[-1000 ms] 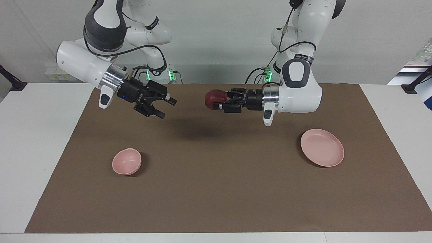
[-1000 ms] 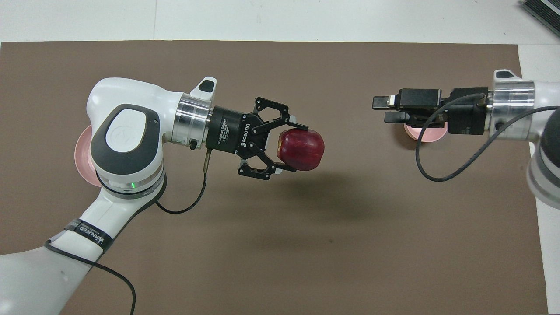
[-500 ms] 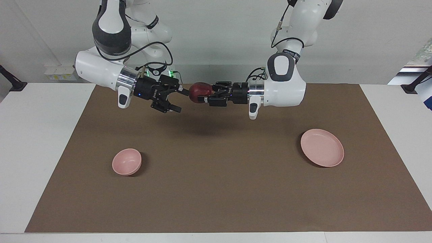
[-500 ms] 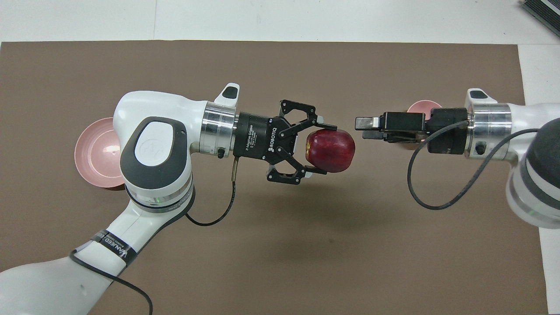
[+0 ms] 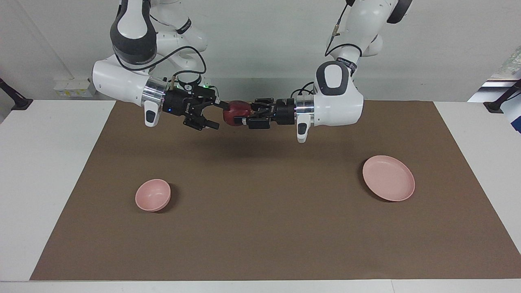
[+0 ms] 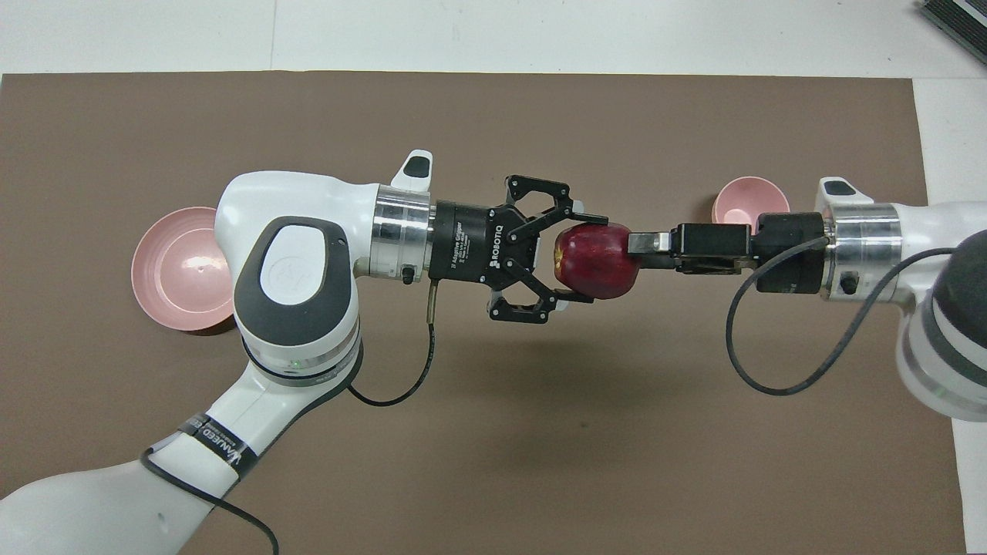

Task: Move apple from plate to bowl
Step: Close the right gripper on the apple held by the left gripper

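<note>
The dark red apple (image 5: pixel 234 112) (image 6: pixel 601 266) hangs in the air over the mat's middle, close to the robots, and my left gripper (image 5: pixel 243 115) (image 6: pixel 588 259) is shut on it. My right gripper (image 5: pixel 217 116) (image 6: pixel 638 253) faces it end to end, open, its fingertips reaching the apple's free side, one above and one below. The pink plate (image 5: pixel 388 178) (image 6: pixel 173 266) lies bare toward the left arm's end, partly covered by that arm in the overhead view. The small pink bowl (image 5: pixel 152 195) (image 6: pixel 749 202) stands toward the right arm's end with nothing in it.
A brown mat (image 5: pixel 260 236) covers most of the white table (image 5: pixel 49 171). Plate and bowl both lie farther from the robots than the two grippers. A dark object (image 6: pixel 956 19) shows at the table's corner.
Both grippers have moved toward each other above the mat. The gap between the right gripper's open fingers and the apple has closed, and they now reach the apple.
</note>
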Controlling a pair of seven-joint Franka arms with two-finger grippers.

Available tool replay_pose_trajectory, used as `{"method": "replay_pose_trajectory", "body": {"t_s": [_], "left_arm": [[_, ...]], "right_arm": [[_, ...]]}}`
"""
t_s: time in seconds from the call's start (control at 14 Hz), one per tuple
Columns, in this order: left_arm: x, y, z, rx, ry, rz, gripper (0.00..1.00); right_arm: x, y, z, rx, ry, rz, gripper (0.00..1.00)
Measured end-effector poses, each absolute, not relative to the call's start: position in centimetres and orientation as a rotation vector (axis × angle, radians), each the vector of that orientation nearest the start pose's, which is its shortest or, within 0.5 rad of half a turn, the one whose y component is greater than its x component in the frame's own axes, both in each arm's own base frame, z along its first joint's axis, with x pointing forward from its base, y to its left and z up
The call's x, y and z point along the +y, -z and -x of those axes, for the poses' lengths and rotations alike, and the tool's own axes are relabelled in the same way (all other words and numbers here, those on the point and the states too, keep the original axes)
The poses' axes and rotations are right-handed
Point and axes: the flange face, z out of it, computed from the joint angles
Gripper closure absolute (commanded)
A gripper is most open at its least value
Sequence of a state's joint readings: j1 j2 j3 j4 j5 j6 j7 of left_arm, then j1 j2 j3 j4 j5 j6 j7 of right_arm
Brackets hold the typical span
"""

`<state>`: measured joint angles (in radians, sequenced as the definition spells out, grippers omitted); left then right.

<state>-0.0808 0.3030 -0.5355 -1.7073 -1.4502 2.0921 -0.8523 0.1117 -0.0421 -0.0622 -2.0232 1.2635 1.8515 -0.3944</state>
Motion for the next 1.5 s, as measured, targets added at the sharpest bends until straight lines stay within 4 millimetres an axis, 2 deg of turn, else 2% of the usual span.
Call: {"method": "replay_pose_trajectory", "body": {"t_s": [0.57,1.07,1.14,1.5], "left_arm": [[-40.8,-49.2,-52.7,0.933,0.991,-1.592,1.00],[-42.3,-49.1,-51.6,0.934,0.989,-1.605,1.00],[-42.3,-49.1,-51.6,0.934,0.989,-1.605,1.00],[-42.3,-48.7,-51.5,0.940,0.993,-1.606,1.00]], "right_arm": [[10.0,-50.4,-52.9,0.055,0.087,1.945,0.00],[10.4,-50.0,-52.3,0.065,0.062,1.944,0.00],[10.4,-50.0,-52.3,0.065,0.061,1.944,0.03],[10.2,-50.0,-52.2,0.069,0.061,1.946,0.66]]}}
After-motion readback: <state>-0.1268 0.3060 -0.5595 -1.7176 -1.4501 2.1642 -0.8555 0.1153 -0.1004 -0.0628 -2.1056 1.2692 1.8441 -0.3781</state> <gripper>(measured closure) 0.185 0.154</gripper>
